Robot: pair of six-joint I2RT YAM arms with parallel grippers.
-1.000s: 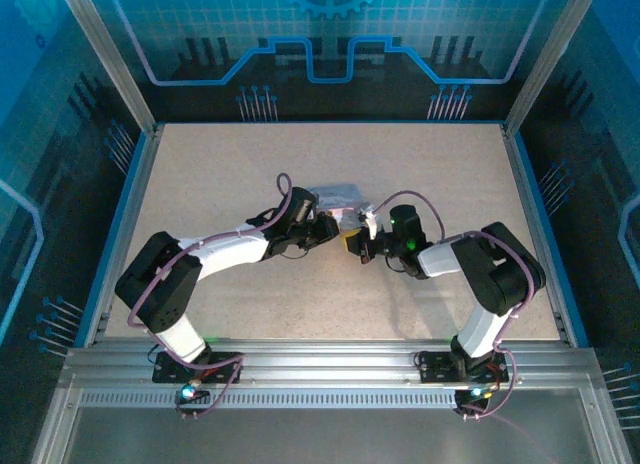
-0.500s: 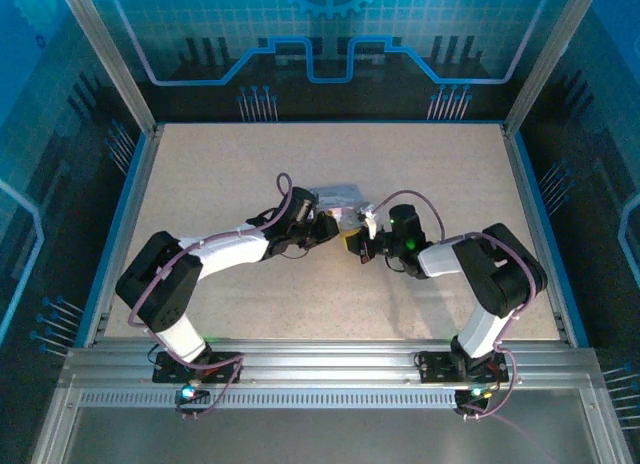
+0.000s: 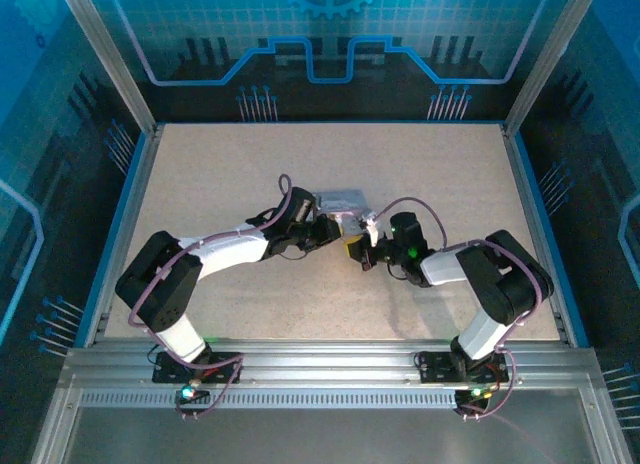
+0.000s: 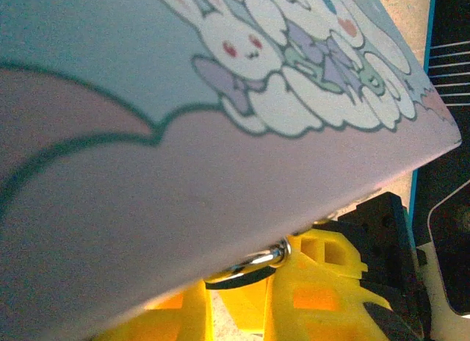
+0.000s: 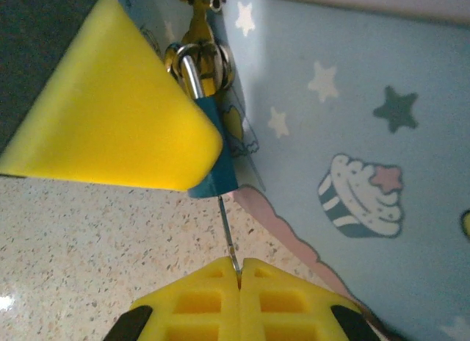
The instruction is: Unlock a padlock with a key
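1. Left arm: reaches from its base at the near left edge across the table (image 3: 230,164) towards the middle, forearm low. The left gripper (image 3: 328,230) sits against the near side of the cartoon-printed tin (image 3: 340,199).
2. Left claw: narrow and closed about the padlock (image 5: 219,173). In the right wrist view one of its yellow fingers (image 5: 117,113) lies across most of the lock's body.
3. Right arm: elbow bent out to the right, wrist turned inward. The right gripper (image 3: 363,252) faces the left one, and the two are nearly touching.
4. Right claw: pads pressed together, pinching the key (image 5: 228,234) by its head.
5. Padlock, position: hangs at the tin's side wall, its shackle (image 5: 189,70) passed through the tin's brass hasp (image 5: 202,29).
6. Padlock, axis: in the right wrist view the long axis runs nearly straight up the picture. The shackle end is uppermost and the keyway end points down at the right fingertips.
7. Key, axis: in line with the padlock, its tip at the bottom of the lock's body.
8. Padlock, appearance: small dark blue body with a silvery shackle.
9. Key, appearance: a thin dark metal shaft, with the head hidden between the pads.
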